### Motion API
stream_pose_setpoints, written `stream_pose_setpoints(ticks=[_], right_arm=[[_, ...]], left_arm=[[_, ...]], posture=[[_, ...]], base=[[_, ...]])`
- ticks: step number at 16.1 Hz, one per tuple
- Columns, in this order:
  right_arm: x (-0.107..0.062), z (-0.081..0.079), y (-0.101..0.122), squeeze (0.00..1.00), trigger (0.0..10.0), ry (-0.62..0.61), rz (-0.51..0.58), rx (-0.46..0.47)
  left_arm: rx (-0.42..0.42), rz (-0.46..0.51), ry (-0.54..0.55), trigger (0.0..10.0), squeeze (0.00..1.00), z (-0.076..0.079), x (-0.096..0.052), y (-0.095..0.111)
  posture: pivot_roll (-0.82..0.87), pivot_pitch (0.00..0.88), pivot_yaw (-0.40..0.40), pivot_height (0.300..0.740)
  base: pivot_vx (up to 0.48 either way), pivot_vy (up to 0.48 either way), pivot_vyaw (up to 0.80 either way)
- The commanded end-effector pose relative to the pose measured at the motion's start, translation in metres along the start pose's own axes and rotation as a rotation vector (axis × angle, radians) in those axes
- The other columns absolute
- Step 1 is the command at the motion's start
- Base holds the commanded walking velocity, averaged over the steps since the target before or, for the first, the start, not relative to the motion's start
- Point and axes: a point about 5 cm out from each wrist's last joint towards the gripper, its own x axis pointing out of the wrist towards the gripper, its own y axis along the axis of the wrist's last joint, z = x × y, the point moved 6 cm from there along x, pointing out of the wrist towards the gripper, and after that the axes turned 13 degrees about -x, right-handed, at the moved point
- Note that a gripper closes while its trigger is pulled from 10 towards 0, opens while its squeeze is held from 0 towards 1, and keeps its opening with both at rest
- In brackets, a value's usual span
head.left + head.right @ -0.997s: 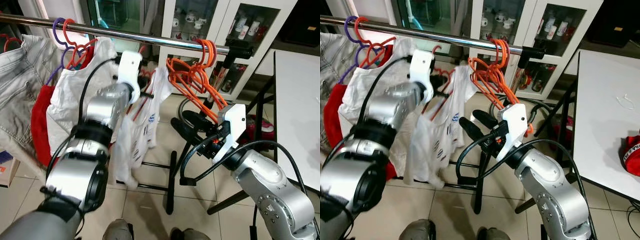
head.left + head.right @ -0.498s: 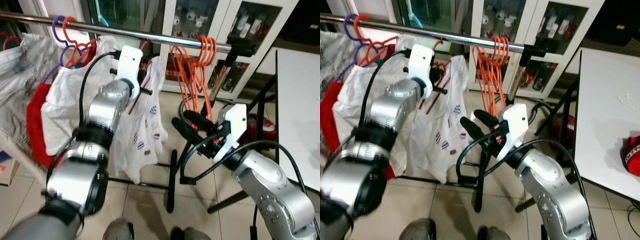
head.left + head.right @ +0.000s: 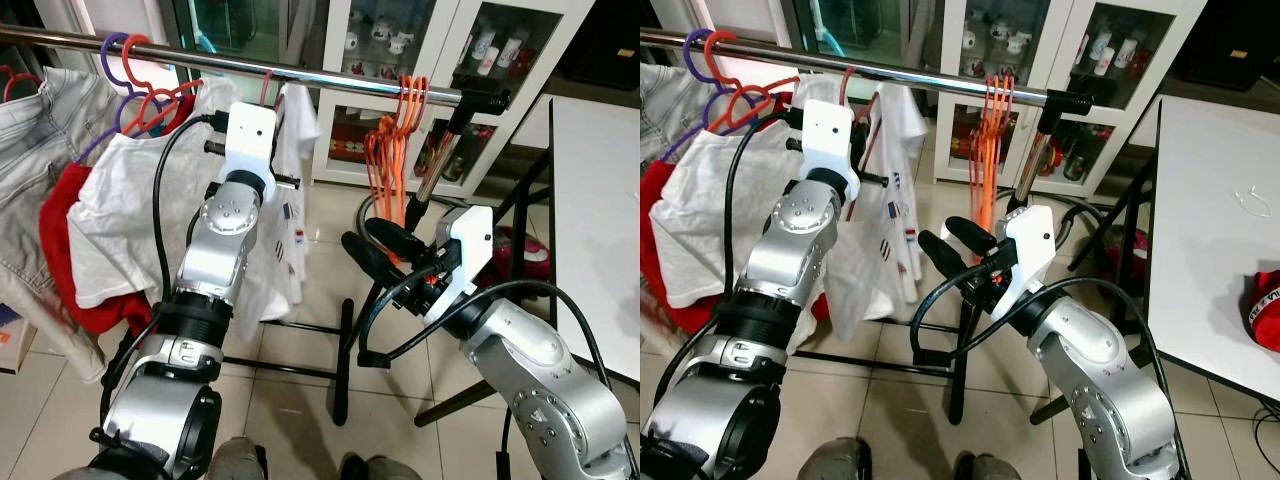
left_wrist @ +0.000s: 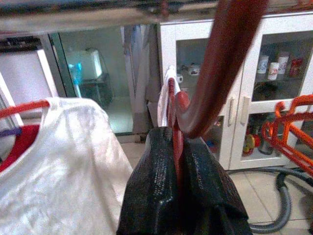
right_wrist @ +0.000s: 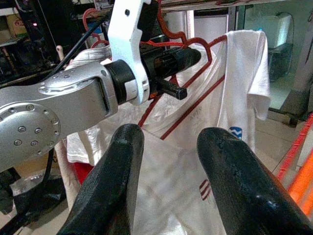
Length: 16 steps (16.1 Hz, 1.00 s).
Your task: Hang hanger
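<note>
Left tool was clamped on the neck of the red hanger, fingers pressed together either side of the thin wire just below the hook. I had it raised close under the rail, the hook at or over the bar; I could not tell whether it was seated. A white shirt hung from the hanger, draped beside my left forearm.

Right tool sat lower, near the orange hangers, fingers apart and holding nothing.

My read: hanger light and fairly stiff, but thin and smooth, so likely to twist in the grip. The shirt was soft, adding swing and off-centre weight. The neck seemed the best hold.
</note>
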Motion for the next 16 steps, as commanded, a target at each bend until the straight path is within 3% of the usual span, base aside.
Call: stream_pose_setpoints(ticks=[1,4,8,9,12,13,16], right_arm=[[-0.001,0.008,0.004,0.00,10.0,-0.025,0.011,-0.009],[-0.001,0.010,0.005,0.00,10.0,-0.025,0.010,-0.016],[0.000,0.010,0.005,0.00,10.0,-0.024,0.005,-0.023],[-0.001,0.010,0.005,0.00,10.0,-0.023,0.000,-0.023],[-0.001,0.010,0.004,0.00,10.0,-0.022,-0.004,-0.025],[-0.001,0.010,0.004,0.00,10.0,-0.020,-0.005,-0.026],[-0.002,0.012,0.004,0.00,10.0,-0.023,-0.011,-0.037]], left_arm=[[0.026,0.076,-0.036,10.0,0.00,0.012,0.010,0.027],[0.035,0.080,-0.060,10.0,0.00,0.018,0.021,0.036],[-0.051,-0.135,-0.114,10.0,0.00,0.031,0.030,0.011],[-0.114,-0.194,-0.119,10.0,0.00,0.037,0.030,0.002],[-0.197,-0.238,-0.124,10.0,0.00,0.044,0.031,-0.004],[-0.235,-0.297,-0.113,10.0,0.00,0.045,0.031,-0.013],[-0.250,-0.322,-0.121,10.0,0.00,0.048,0.032,-0.013]], posture=[[0.02,0.076,-0.058,0.740],[0.01,0.074,-0.052,0.740],[0.01,0.071,-0.047,0.740],[0.01,0.069,-0.047,0.740],[0.01,0.070,-0.047,0.740],[0.01,0.069,-0.047,0.740],[0.01,0.069,-0.047,0.740]], base=[[0.000,0.000,0.00],[0.000,0.000,0.00],[0.000,0.000,0.00],[0.000,0.000,0.00],[0.000,0.000,0.00],[0.000,0.000,0.00],[0.000,0.000,0.00]])
